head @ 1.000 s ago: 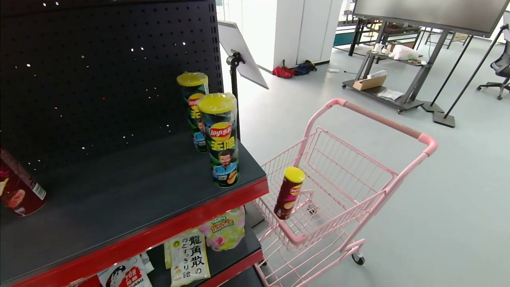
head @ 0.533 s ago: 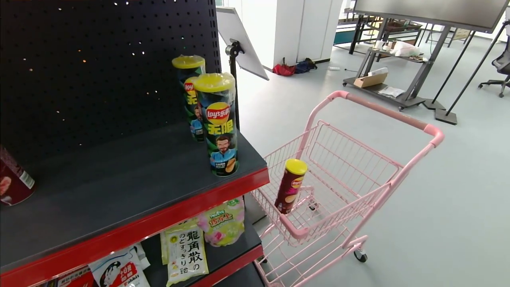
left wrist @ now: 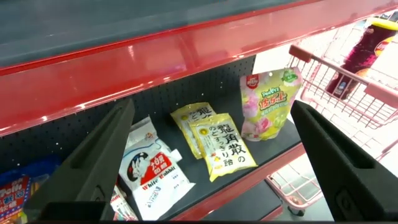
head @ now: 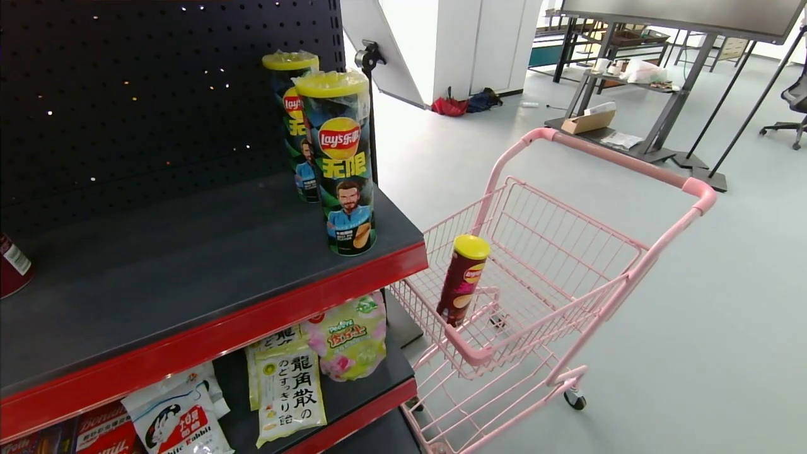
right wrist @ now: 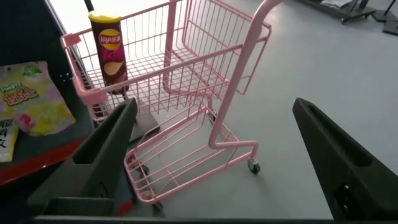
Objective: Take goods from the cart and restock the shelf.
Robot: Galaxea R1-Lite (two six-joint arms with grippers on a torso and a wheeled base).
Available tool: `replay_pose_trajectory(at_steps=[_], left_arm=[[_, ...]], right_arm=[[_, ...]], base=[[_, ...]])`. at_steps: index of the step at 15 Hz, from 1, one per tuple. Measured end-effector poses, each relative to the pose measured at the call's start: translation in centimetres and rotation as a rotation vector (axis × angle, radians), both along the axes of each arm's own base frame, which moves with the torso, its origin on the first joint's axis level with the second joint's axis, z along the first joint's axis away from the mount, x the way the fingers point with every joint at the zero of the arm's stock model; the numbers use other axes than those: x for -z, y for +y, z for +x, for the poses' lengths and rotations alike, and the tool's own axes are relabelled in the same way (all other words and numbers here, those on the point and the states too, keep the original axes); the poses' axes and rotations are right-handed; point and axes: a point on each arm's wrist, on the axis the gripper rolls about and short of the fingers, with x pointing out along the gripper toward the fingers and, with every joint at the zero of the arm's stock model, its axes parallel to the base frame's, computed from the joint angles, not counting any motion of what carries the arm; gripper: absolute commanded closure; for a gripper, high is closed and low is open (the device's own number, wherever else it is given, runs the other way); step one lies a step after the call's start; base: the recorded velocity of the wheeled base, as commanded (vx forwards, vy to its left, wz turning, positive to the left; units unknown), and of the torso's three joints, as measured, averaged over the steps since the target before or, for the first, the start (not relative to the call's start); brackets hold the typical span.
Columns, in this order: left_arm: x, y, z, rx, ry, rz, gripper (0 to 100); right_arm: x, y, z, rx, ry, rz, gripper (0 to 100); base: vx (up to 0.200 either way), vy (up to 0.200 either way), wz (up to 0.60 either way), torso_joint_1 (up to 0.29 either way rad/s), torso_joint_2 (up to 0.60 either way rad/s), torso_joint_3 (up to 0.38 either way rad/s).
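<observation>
Shelf (head: 189, 252): black unit with a pegboard back and red front edges, standing on the left. Its upper board is mostly bare.

Cart (head: 605, 157): pink wire trolley on the grey floor to the right of the shelf, its near left corner just beside the shelf end. The handle is on the far right side.

Left gripper (left wrist: 212, 104): fingers spread wide apart, holding nothing. It faces the lower tier of the shelf from the near side.

Right gripper (right wrist: 214, 102): fingers likewise wide apart, holding nothing. It hangs above the floor on the near side of the cart, well apart from the basket.

Green cans: two tall tubes with yellow lids stand upright at the right end of the upper board. The near one (head: 340, 164) is close to the red edge; the far one (head: 287, 94) is just behind it, by the pegboard.

Maroon can (head: 463, 280): yellow lid, standing upright in the basket's near left corner, beside the wire wall closest to the shelf.

Red can (head: 9, 271): partly visible at the far left of the upper board.

Bags, lower tier, left to right: a white bag (head: 179, 425), a yellow bag (head: 290, 391) and a green-and-pink bag (head: 347, 337).
</observation>
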Motion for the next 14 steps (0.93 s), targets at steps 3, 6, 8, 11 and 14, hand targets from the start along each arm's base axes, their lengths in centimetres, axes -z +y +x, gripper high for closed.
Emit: replay_pose_trajectory(at_steps=[3, 6, 8, 11, 14], left_arm=[[0.0, 0.0, 0.0, 0.000, 0.000, 0.001, 0], [0.0, 0.0, 0.0, 0.000, 0.000, 0.001, 0], [0.0, 0.0, 0.0, 0.000, 0.000, 0.002, 0], [0.0, 0.0, 0.0, 0.000, 0.000, 0.002, 0], [0.0, 0.0, 0.0, 0.000, 0.000, 0.003, 0]], right_arm=[[-2.7, 0.0, -0.4, -0.027, -0.046, 0.011, 0], [-8.0, 0.1, 1.7, -0.082, 0.020, 0.055, 0], [-10.8, 0.4, 6.6, -0.119, 0.123, 0.089, 0], [-10.9, 1.7, 16.4, -0.183, 0.265, 0.125, 0], [-7.2, 3.5, 25.0, -0.248, 0.385, 0.135, 0]], base=[[0.000, 0.000, 0.00, 0.000, 0.00, 0.000], [0.000, 0.000, 0.00, 0.000, 0.00, 0.000], [0.000, 0.000, 0.00, 0.000, 0.00, 0.000], [0.000, 0.000, 0.00, 0.000, 0.00, 0.000], [0.000, 0.000, 0.00, 0.000, 0.00, 0.000]])
